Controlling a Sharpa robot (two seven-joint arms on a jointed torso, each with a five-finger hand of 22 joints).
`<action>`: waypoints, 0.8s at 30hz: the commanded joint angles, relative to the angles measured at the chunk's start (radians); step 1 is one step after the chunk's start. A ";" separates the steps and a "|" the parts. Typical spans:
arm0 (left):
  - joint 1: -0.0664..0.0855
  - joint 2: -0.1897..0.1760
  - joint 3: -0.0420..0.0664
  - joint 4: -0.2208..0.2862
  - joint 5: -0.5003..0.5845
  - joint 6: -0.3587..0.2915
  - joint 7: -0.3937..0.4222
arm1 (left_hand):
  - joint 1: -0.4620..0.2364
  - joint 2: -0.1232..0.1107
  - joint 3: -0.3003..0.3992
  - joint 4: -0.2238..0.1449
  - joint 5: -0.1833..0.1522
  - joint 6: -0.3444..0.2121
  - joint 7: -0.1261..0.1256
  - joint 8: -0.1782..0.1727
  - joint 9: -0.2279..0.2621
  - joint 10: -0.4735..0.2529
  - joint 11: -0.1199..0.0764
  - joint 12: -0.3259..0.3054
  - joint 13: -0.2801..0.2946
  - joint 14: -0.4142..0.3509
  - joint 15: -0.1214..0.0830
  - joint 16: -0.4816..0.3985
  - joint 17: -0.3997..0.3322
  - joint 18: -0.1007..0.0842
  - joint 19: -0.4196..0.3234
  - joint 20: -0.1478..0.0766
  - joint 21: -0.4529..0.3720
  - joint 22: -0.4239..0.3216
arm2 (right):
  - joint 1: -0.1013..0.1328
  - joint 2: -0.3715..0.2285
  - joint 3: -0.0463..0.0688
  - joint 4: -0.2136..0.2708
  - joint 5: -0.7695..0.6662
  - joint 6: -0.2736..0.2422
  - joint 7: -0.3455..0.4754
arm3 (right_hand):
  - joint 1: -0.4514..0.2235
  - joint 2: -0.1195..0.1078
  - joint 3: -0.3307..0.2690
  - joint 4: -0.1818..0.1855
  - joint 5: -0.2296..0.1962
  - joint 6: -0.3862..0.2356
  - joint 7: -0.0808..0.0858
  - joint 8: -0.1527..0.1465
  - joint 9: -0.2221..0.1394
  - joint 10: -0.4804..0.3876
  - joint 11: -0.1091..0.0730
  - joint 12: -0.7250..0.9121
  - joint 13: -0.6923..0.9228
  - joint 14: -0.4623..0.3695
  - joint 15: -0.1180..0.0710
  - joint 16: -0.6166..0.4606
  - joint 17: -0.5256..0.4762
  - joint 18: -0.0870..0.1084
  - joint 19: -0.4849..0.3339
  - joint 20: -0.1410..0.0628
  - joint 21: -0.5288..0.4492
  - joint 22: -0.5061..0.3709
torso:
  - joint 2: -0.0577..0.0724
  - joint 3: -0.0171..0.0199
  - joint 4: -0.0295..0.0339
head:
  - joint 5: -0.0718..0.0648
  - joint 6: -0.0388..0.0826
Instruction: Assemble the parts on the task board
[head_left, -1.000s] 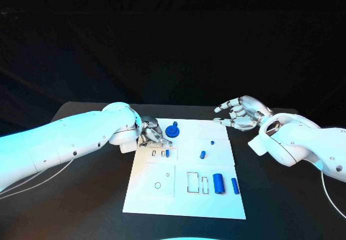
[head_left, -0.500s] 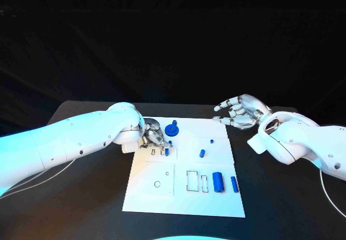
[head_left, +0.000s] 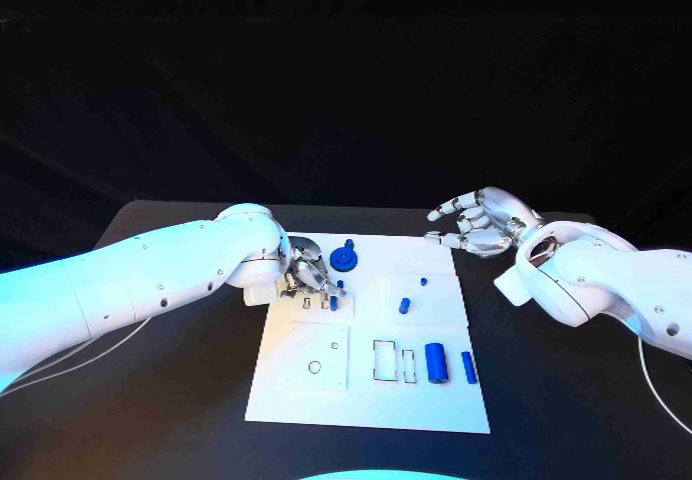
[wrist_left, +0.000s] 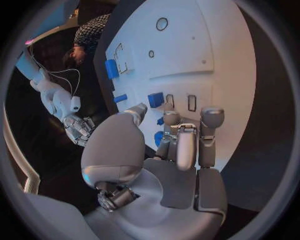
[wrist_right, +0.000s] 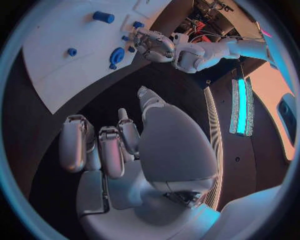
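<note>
The board (head_left: 368, 400) lies mid-desk (head_left: 173, 400) with the job judged well short of done: a round part (head_left: 345, 260) sits near its far edge, small parts (head_left: 405, 306) stand mid-board, and two long parts (head_left: 436, 364) lie loose beside unfilled slots (head_left: 385, 362). The left hand (head_left: 307, 276) is bent over a small part (head_left: 335, 303) at the board's left slots; whether it is pinched cannot be told, the fingertips being hidden. The right hand (head_left: 480, 226) is held off the far corner, fingers apart, holding nothing.
</note>
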 joint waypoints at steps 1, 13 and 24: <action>0.001 0.003 0.000 0.002 0.017 0.032 0.000 | -0.005 0.008 -0.003 -0.002 -0.002 -0.005 -0.001 -0.005 0.003 -0.003 -0.001 0.002 0.003 0.050 0.000 -0.001 0.129 -0.008 0.003 0.003 0.005 0.003 | 0.000 0.001 0.000 0.000 -0.001 0.016 0.001 | -0.001 0.008 0.002 0.006 0.000 0.007 -0.003 0.004 0.002 -0.002 -0.005 -0.003 -0.001 0.077 -0.001 -0.005 0.144 0.015 -0.006 0.000 -0.006 0.050 | 0.000 0.0001 -0.0004 | 0.000 0.001; 0.001 0.007 -0.001 0.000 0.020 0.041 0.001 | 0.022 0.023 0.011 -0.002 0.000 -0.003 -0.002 -0.005 0.011 0.003 -0.002 0.008 0.012 0.052 -0.001 0.002 0.134 -0.008 0.000 0.003 0.012 0.009 | 0.000 0.004 0.000 -0.003 -0.001 0.019 -0.003 | -0.003 0.010 0.002 0.006 -0.001 0.008 -0.003 0.004 0.002 -0.001 -0.005 -0.002 -0.001 0.077 -0.001 -0.005 0.143 0.015 -0.006 0.000 -0.007 0.050 | 0.001 0.0002 -0.0002 | -0.001 0.000; 0.001 0.013 -0.002 -0.005 0.031 0.054 0.003 | 0.072 0.045 0.053 -0.005 -0.001 0.003 -0.007 -0.009 0.022 0.013 -0.007 0.016 0.026 0.058 -0.004 0.008 0.147 -0.010 0.002 0.002 0.027 0.028 | -0.001 0.007 0.000 -0.005 -0.002 0.022 -0.006 | -0.003 0.011 0.002 0.006 -0.001 0.010 -0.004 0.005 0.002 -0.001 -0.006 -0.002 -0.001 0.077 -0.002 -0.006 0.143 0.015 -0.006 0.000 -0.007 0.050 | 0.001 0.0004 -0.0011 | -0.004 -0.002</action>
